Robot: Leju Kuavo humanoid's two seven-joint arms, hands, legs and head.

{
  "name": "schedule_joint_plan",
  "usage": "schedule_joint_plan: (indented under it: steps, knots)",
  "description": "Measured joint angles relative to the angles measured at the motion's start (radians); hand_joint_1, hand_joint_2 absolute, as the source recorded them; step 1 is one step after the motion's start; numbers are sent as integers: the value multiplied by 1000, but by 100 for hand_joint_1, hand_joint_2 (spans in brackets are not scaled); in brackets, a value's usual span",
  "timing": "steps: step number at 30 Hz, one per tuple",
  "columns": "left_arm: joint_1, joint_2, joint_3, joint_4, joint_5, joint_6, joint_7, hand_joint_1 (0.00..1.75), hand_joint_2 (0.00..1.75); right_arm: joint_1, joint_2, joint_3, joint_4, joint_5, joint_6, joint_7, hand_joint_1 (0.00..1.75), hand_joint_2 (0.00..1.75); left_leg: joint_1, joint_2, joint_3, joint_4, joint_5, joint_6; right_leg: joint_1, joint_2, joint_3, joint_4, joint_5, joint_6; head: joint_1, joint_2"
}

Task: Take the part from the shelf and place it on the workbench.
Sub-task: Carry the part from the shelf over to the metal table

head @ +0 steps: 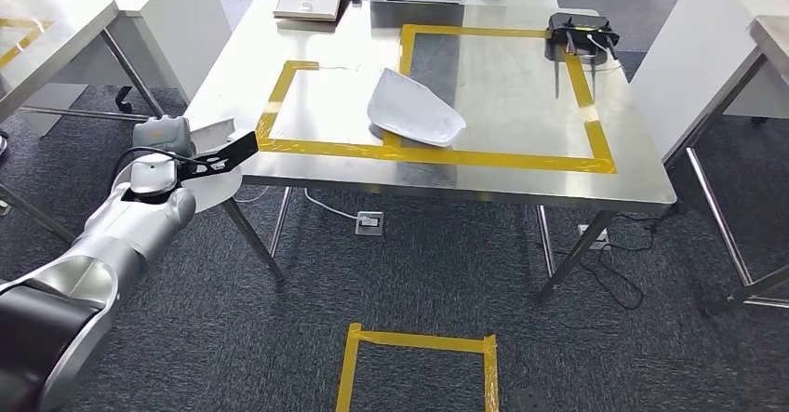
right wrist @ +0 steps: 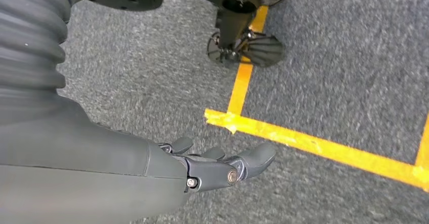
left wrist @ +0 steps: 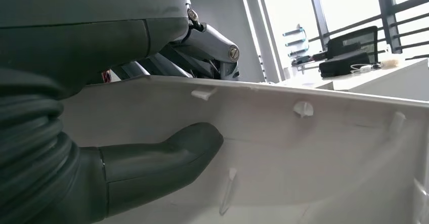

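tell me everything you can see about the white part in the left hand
The part is a thin white plastic-looking panel. The left wrist view shows a raised rim, small ribs and pegs. The left hand holds it, thumb pressed on one face and dark fingers behind the rim. The head view shows it off the table's left corner, not on it.
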Motion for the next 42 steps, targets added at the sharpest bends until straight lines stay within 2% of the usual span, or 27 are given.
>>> schedule_joint_plan:
  steps: [1,2,3,4,5,6,9,11,12,14,15,16,17,19,21,23,26,27,29,30,31,32,34,36,37,40,42]
  knots:
    - [-4,0,-9,3,-13,-6,2,175,175,2,0,0,0,2,1,0,0,175,6,1,-10,6,14,-7,-4,1,2,4,-5,4,0,0]
    - [-10,-1,-18,5,-26,-11,4,175,175,4,1,0,0,4,1,0,0,175,11,3,-2,-26,46,-13,-9,2,4,11,-12,10,0,0]
    - [-23,-1,-28,7,-43,-18,5,175,175,4,1,0,0,6,2,0,0,175,18,5,22,-88,87,-20,-13,2,6,20,-21,18,0,0]
    - [-40,-1,-40,9,-61,-27,5,175,175,4,1,0,0,7,2,0,0,175,21,7,50,-147,114,-27,-15,2,5,31,-31,27,0,0]
    - [-59,-2,-51,10,-77,-36,5,175,175,4,1,0,0,7,2,0,0,175,23,7,72,-194,130,-24,-15,2,2,41,-39,35,-1,0]
    - [-78,-4,-63,12,-93,-45,5,175,175,3,1,0,0,7,2,0,0,175,22,7,84,-221,133,-18,-14,1,-1,48,-45,43,0,0]
    - [-116,-10,-89,15,-118,-68,4,175,175,5,2,0,0,8,2,-1,0,175,18,5,84,-224,122,15,-13,0,-4,50,-50,57,4,0]
    - [-138,-16,-103,17,-131,-74,5,175,175,6,2,0,0,8,1,-3,0,175,19,6,88,-226,119,32,-15,0,-20,84,-71,65,5,0]
    - [-149,-20,-110,18,-137,-76,5,175,175,5,2,0,0,7,0,-4,0,175,20,6,91,-227,117,38,-15,0,-44,131,-92,68,6,0]
    - [-163,-27,-121,20,-146,-83,6,175,175,7,2,0,0,7,0,-5,0,175,16,5,95,-228,112,47,-15,0,-115,260,-136,71,7,0]
    - [-165,-31,-127,21,-150,-87,6,175,175,9,2,0,0,7,-1,-6,0,175,13,4,97,-227,110,49,-14,0,-147,309,-144,70,8,0]
    - [-166,-36,-132,22,-153,-90,7,175,175,10,2,0,0,7,-2,-7,0,175,11,3,100,-227,107,51,-13,0,-163,325,-133,67,8,0]
    - [-167,-40,-136,23,-157,-93,7,175,175,11,2,0,0,7,-3,-8,0,175,9,2,104,-227,105,52,-12,0,-161,302,-105,63,8,0]
    - [-172,-47,-143,23,-163,-95,10,175,175,10,2,0,0,7,-4,-12,0,175,8,1,114,-227,98,49,-7,0,-112,174,-29,51,8,0]
    - [-179,-51,-149,24,-168,-96,14,175,175,9,2,0,0,7,-6,-14,0,175,6,0,118,-228,93,41,0,0,-64,69,4,41,7,0]
    - [-184,-53,-154,26,-171,-96,14,175,175,8,2,-1,0,9,-6,-15,0,175,4,-1,120,-234,93,29,5,1,-52,46,-2,37,7,0]
    - [-186,-55,-158,25,-172,-86,10,175,175,6,2,-1,0,14,-5,-17,0,175,5,1,115,-217,79,12,-3,1,-36,31,0,25,6,0]
    - [-187,-56,-159,24,-172,-81,7,175,175,5,2,-1,0,16,-4,-17,0,175,5,2,98,-181,61,7,-6,0,-29,25,0,20,6,0]
    - [-190,-60,-159,25,-172,-73,0,175,175,1,3,-1,0,18,-1,-18,0,175,6,3,33,-56,11,-1,-6,1,-21,24,-4,13,5,0]
    - [-191,-62,-160,26,-173,-71,-3,175,175,0,4,-1,0,19,-1,-18,0,175,6,3,-1,0,-4,-3,-6,1,-19,25,-7,12,5,0]
    - [-191,-65,-160,27,-173,-68,-6,175,175,0,5,-1,0,21,0,-18,0,175,7,3,-24,31,-3,-5,-6,2,-16,26,-11,12,5,0]
    - [-191,-69,-160,27,-174,-64,-10,175,175,0,6,-1,0,22,1,-18,0,175,7,3,-26,21,19,-6,-7,2,-13,28,-15,13,5,0]
    - [-197,-78,-160,26,-175,-47,-24,175,175,-2,8,-1,0,25,3,-18,0,175,9,5,19,-95,96,-6,-8,3,-5,36,-28,21,5,0]
    - [-207,-87,-160,25,-175,-27,-37,175,175,-5,10,-1,0,26,4,-18,0,175,7,5,71,-204,133,2,-6,3,-5,47,-40,32,5,0]
    - [-211,-94,-161,25,-175,-21,-43,175,175,-6,10,-1,0,26,4,-18,0,175,6,4,82,-224,132,9,-4,3,-6,49,-43,37,6,0]
    - [-216,-114,-161,25,-175,-13,-55,175,175,-8,10,-1,0,27,4,-17,0,175,4,2,87,-230,125,33,-4,2,-6,50,-48,52,8,0]
    - [-221,-127,-161,24,-172,-6,-62,175,175,-9,10,-1,0,27,4,-18,0,175,8,2,93,-235,123,47,-6,2,-30,100,-75,63,9,0]
